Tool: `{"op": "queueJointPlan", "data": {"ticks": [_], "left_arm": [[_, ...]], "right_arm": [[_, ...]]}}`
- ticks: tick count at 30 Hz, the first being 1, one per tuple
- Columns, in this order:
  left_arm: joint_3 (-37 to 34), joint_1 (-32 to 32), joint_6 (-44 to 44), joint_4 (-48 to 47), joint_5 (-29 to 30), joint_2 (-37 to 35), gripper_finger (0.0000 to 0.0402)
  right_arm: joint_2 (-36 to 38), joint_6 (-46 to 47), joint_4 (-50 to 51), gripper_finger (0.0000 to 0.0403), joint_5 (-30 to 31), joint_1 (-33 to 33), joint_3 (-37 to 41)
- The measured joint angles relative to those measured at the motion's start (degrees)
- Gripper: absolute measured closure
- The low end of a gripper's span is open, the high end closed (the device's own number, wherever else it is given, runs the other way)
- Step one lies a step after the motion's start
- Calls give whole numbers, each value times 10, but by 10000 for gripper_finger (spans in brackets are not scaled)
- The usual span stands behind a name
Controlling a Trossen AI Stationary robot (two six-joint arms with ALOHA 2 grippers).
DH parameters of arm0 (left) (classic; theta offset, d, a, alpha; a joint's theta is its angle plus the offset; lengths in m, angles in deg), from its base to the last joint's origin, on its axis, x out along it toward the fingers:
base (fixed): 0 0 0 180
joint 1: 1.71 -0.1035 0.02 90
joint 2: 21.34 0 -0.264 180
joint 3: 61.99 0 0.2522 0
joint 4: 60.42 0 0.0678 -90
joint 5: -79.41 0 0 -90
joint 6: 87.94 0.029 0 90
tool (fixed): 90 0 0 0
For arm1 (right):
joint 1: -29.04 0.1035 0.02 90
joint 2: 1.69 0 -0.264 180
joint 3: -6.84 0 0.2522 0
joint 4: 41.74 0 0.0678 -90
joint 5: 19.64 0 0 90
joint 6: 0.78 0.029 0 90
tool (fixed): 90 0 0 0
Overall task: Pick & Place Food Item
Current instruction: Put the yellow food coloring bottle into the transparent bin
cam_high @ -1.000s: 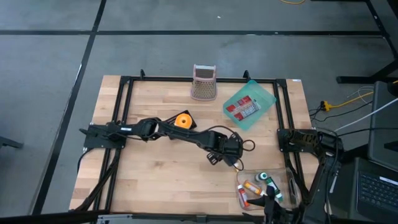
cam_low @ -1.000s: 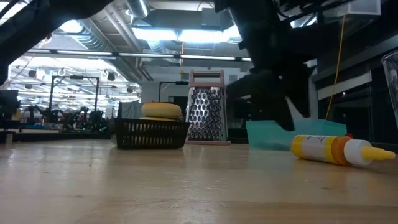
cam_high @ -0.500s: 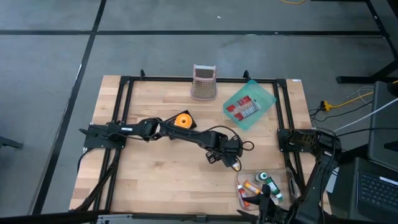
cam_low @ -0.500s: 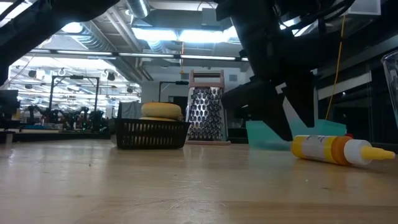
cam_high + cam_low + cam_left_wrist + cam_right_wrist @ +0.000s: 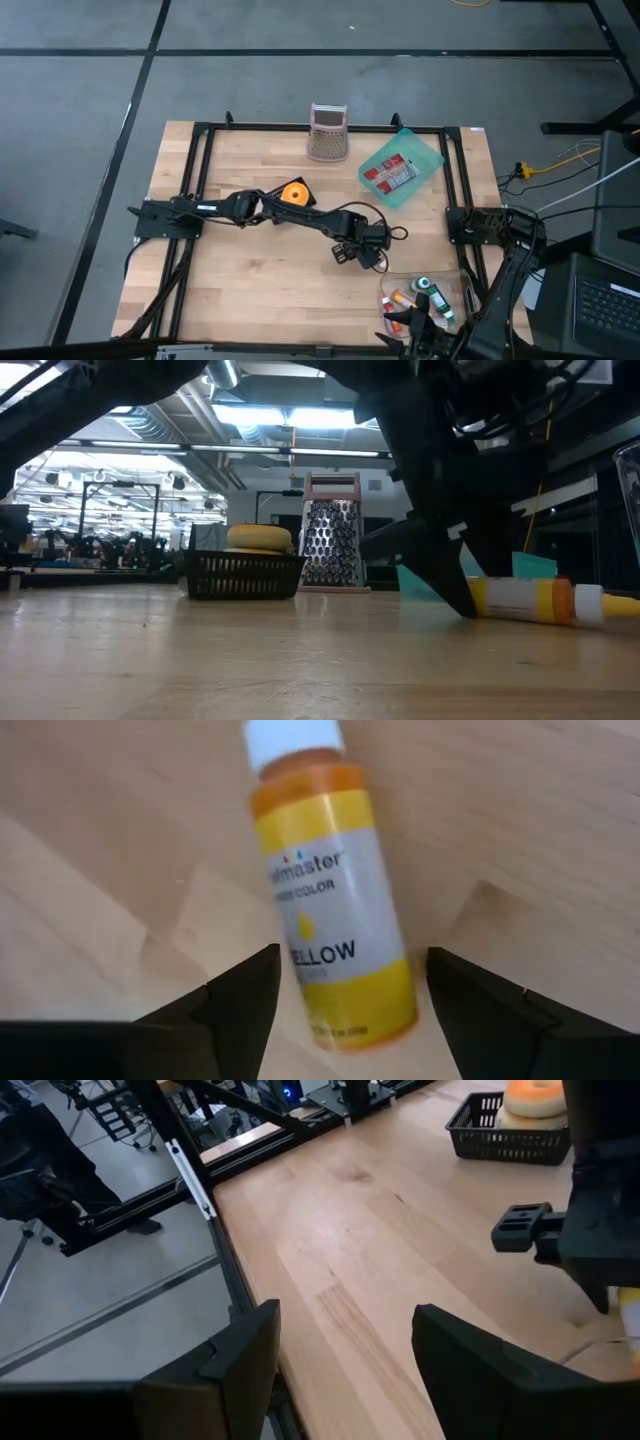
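A yellow food-colour bottle [image 5: 330,900] with a white cap lies on its side on the wooden table [image 5: 250,280], right of centre. My left gripper [image 5: 350,960] hangs over the bottle's bottom end, open, pointing steeply down. One finger stands on either side of the bottle with a narrow gap. In the low view the fingers [image 5: 445,570] reach almost to the table beside the bottle [image 5: 525,600]. My right gripper [image 5: 345,1330] is open with nothing between its fingers. It sits near the table's near right corner [image 5: 412,328].
A black basket [image 5: 293,193] with a yellow doughnut stands behind my left arm. A grater [image 5: 328,132] is at the far edge. A teal tray [image 5: 400,168] with a red packet lies far right. A clear box [image 5: 425,298] of small bottles is near right.
My left gripper has sunk toward the table and over the yellow bottle, rolling a little, and has stayed open. My right gripper has shifted slightly toward the table's left along the near edge.
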Motion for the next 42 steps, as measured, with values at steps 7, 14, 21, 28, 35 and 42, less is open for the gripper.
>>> {"op": "queueJointPlan", "data": {"ticks": [7, 14, 21, 28, 35, 42], "left_arm": [[1, 0, -41, -11, -4, 14, 211], [19, 7, -113, -22, 2, 14, 285], [18, 1, -169, -23, 11, -2, 287], [19, -29, -212, -28, 11, -45, 288], [21, -32, -251, -21, -74, -91, 289], [21, -19, -263, -17, -89, -106, 289]], "right_arm": [[0, -9, -2, 179, -8, -2, 0], [0, -21, -2, 179, -8, -2, 0], [0, -32, -2, 179, -7, -3, 0], [0, -108, -28, 179, 97, 0, 0], [11, -237, -61, 179, 192, 46, -46], [11, -403, -157, 179, 254, 134, -169]]}}
